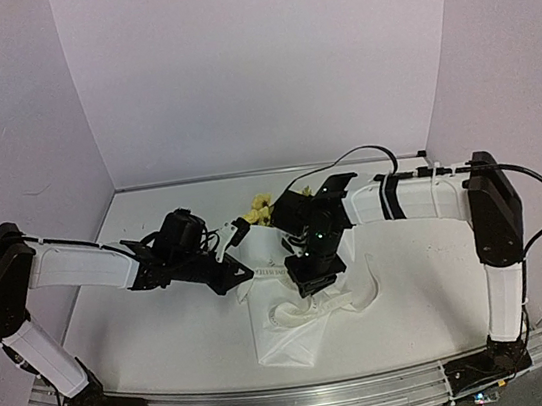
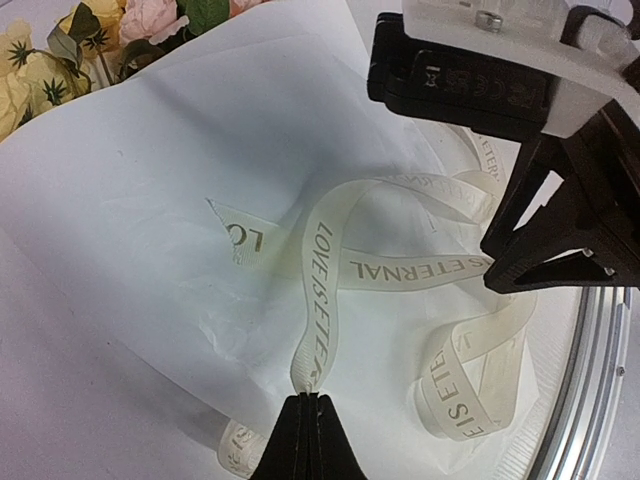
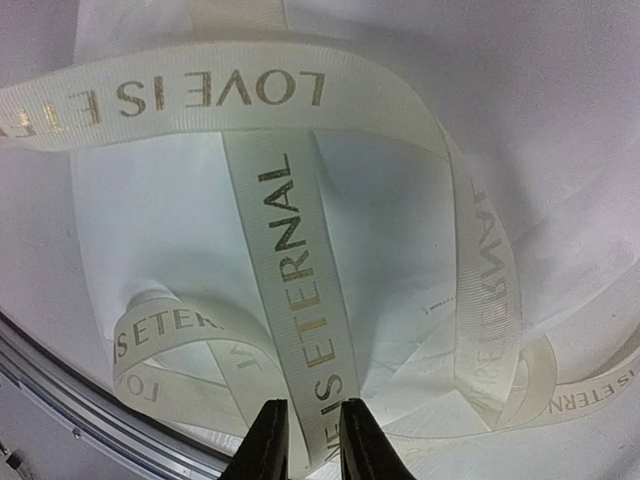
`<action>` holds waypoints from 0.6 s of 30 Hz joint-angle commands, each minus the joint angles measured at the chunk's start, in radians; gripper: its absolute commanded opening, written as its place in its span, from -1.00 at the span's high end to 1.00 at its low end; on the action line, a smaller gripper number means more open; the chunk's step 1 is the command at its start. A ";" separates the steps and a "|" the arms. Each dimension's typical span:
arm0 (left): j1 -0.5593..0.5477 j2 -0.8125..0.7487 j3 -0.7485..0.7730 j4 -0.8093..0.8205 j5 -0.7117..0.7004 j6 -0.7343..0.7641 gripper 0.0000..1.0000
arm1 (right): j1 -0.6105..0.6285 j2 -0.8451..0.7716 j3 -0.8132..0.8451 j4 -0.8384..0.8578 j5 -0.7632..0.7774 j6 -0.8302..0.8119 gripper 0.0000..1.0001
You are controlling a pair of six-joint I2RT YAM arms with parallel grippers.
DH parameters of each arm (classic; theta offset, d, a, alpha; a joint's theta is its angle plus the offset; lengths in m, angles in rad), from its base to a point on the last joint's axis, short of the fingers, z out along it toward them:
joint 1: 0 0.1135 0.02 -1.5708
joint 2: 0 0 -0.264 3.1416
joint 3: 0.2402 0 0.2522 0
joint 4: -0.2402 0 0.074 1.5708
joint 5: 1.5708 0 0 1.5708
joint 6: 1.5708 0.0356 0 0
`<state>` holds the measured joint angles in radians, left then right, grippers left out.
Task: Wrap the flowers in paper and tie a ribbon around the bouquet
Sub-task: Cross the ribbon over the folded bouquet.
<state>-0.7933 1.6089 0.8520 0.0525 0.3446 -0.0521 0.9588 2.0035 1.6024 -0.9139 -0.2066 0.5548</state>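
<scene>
Near end first: the bouquet lay on the table, narrow paper tail toward the arm bases, long axis running near-to-far.
Both end effectors sat over mid-wrap, close together, the left coming in from the left and the right from the right.
Left end effector: fingers pressed together, pinching one run of the ribbon. That run led straight away from it and crossed a second run over the paper.
Right end effector: fingers part-way apart, straddling the "ETERNAL" run, which ran lengthwise out from between them. Couldn't tell if it was actually gripping.
The ribbon lay in loose loops on top of the wrap, not cinched.
My read: the next pull depended on drawing the two runs opposite ways across the bouquet axis.
Far end: the flowers poked out past the paper, beyond both end effectors.
</scene>
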 commanded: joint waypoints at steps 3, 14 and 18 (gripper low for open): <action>-0.004 -0.010 0.013 0.017 0.014 0.008 1.00 | 0.003 0.028 0.030 -0.002 0.008 0.002 0.60; -0.004 -0.009 0.011 0.018 0.020 0.005 1.00 | 0.004 0.053 0.048 -0.016 0.040 -0.011 0.92; -0.004 -0.011 0.007 0.016 0.021 0.000 1.00 | 0.003 0.088 0.108 -0.018 0.051 -0.022 1.00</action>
<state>-0.7933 1.6089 0.8520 0.0525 0.3470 -0.0521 0.9588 2.0503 1.6331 -0.9226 -0.1940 0.5471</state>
